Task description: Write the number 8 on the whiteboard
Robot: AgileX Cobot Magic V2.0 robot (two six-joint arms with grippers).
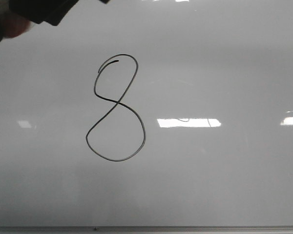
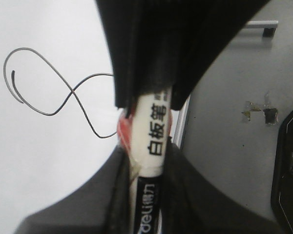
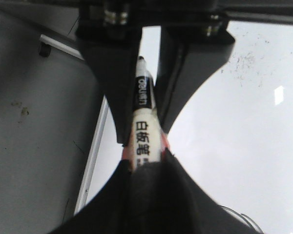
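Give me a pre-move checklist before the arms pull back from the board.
1. 8 drawn on the whiteboard: ok, both loops closed, small hook at top.
2. Left gripper gripping the marker: ok, fingers clamp the barrel.
3. Right gripper gripping the same marker: ok, barrel pinched between fingers.
4. Marker tip off the board in left wrist view: cannot tell, tip hidden.
5. Marker tip off the board in right wrist view: ok, tip shows beyond the fingers.
6. Stroke unsmudged: ok in front view, line looks clean.
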